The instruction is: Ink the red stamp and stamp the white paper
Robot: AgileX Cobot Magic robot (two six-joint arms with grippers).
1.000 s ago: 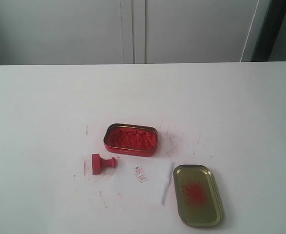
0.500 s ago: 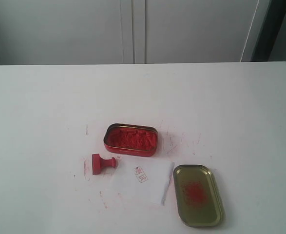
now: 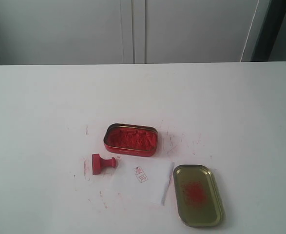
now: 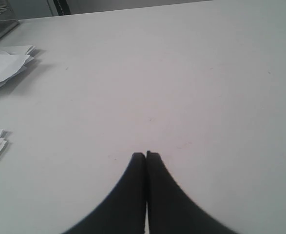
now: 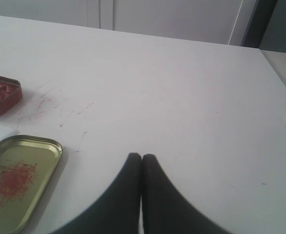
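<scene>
The red stamp (image 3: pixel 103 163) lies on its side on the table, left of the white paper (image 3: pixel 142 180), which carries a small red imprint (image 3: pixel 141 175). Behind them sits the open red tin of ink paste (image 3: pixel 131 139) (image 5: pixel 1 95). Neither arm shows in the exterior view. In the left wrist view my left gripper (image 4: pixel 145 155) is shut and empty over bare table. My right gripper (image 5: pixel 142 157) is shut with nothing in it, hovering to the side of the gold lid (image 5: pixel 17 178).
The gold lid with a red smear (image 3: pixel 197 194) lies right of the paper. Loose white sheets (image 4: pixel 4 66) lie at the table's side in the left wrist view. Red ink marks (image 3: pixel 174 139) speckle the table around the tin. White cabinet doors (image 3: pixel 133 29) stand behind the table.
</scene>
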